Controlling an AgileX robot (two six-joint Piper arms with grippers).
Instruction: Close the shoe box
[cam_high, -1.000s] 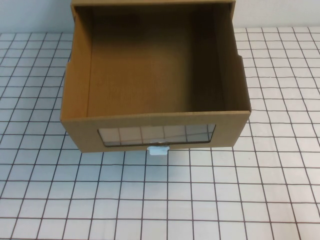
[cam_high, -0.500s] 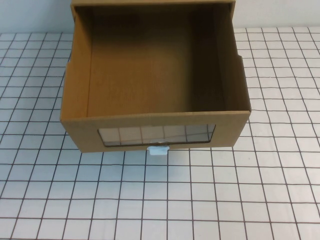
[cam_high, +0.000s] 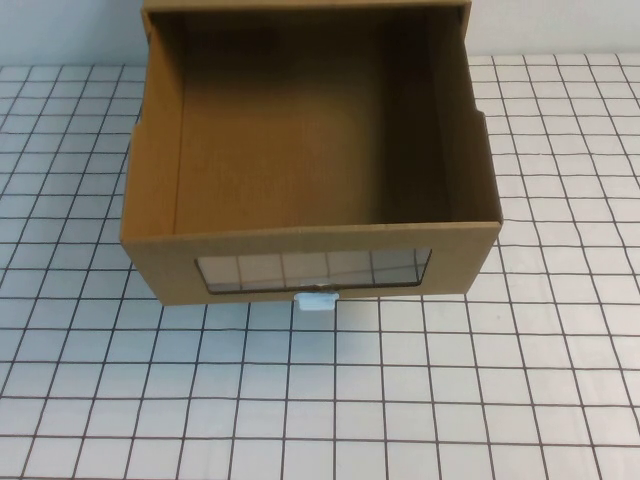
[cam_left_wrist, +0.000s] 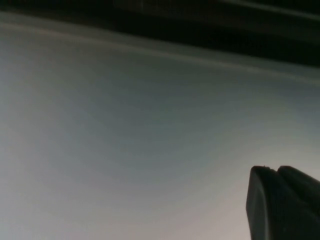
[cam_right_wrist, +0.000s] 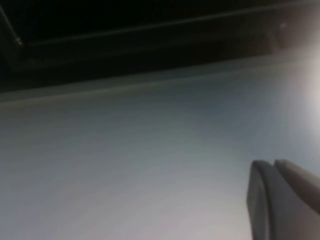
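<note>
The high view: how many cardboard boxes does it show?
1: the shoe box, drawer open, at the table's far centre. Left claw and right claw appear only in wrist views.

The shoe box (cam_high: 310, 170) sits on the gridded table (cam_high: 400, 400), at the middle and toward the far edge, its drawer pulled out toward the robot. The window (cam_high: 313, 268) is in the near front panel, and the pull tab (cam_high: 318, 300) lies just below it, centred. The left gripper (cam_left_wrist: 282, 200) and right gripper (cam_right_wrist: 282, 197) show only in their own wrist views, each before a plain surface, away from the box.
</note>
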